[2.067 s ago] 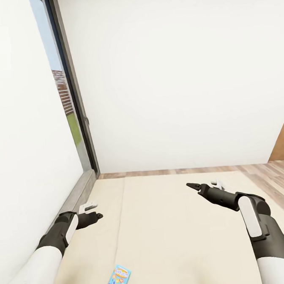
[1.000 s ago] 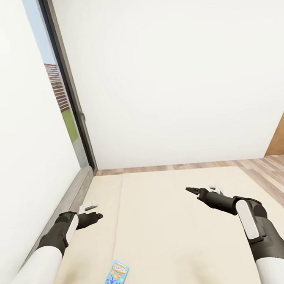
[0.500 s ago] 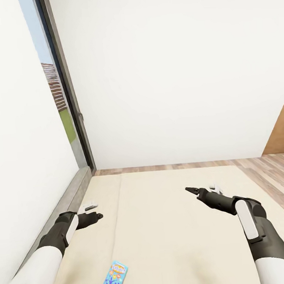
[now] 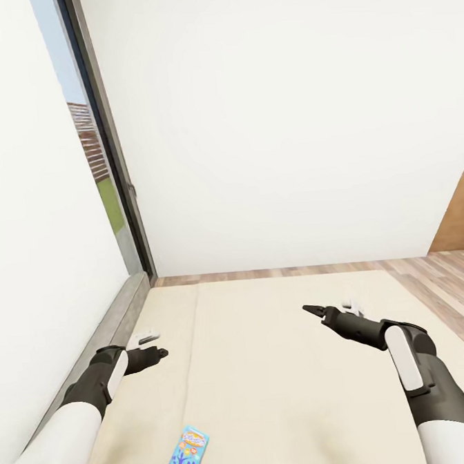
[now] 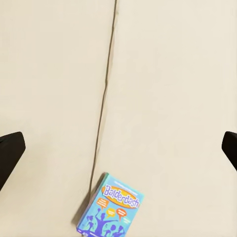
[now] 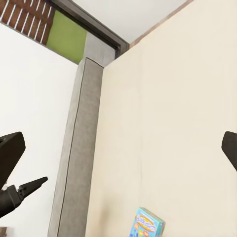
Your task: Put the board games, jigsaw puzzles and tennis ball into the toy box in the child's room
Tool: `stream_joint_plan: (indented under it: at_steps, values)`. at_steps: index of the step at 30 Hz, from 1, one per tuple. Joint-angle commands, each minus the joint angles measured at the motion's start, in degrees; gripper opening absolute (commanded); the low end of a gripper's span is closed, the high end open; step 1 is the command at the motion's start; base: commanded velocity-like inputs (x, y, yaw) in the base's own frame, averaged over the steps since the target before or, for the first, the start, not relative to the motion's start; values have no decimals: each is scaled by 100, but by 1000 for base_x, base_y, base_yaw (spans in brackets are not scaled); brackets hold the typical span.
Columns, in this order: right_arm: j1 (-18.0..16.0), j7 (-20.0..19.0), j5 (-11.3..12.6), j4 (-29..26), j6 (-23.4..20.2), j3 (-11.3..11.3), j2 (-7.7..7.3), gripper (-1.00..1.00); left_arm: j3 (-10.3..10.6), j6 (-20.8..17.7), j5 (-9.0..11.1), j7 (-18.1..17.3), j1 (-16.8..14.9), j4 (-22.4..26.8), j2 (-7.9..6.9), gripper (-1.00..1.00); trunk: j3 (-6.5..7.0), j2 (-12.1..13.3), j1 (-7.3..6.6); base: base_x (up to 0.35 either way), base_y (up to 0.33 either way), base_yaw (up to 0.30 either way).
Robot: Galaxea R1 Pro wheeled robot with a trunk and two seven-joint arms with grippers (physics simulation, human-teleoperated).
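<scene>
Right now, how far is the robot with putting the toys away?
Nothing looks done from here. The blue board game lies flat on the bed, untouched. Both the left gripper and right gripper hover above the mattress with jaws open and empty. Left: grasp this game and carry it to the toy box.

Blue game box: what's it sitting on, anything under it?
The blue game box lies flat on the beige mattress of the bed, beside a seam in the mattress. Both grippers hang above the mattress, apart from it. What is directly under the box is covered.
</scene>
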State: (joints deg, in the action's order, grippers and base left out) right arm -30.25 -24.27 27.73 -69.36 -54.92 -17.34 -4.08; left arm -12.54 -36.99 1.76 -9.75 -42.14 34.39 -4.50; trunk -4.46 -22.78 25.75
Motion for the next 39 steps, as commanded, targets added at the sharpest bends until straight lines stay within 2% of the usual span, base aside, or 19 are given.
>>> stream_joint_plan:
  at_steps: [1,28,33,39]
  values:
    - [-7,-51,-38,-2,-26,-9,5,100,-20,-36,17,-16,-5,6,-1,100,-18,-13,4,0,0,0]
    - [-7,17,-37,53,-27,-24,0,100,-23,-38,30,-102,-5,21,-25,100,-249,-13,4,0,0,0]
    - [-7,18,-42,54,-27,-24,-3,100,-26,-59,36,-552,-10,23,-122,100,-296,-13,4,0,0,0]
    - [-7,19,-47,54,-27,-24,-4,100,-34,-107,20,-1483,-13,23,-464,100,-353,-13,4,0,0,0]
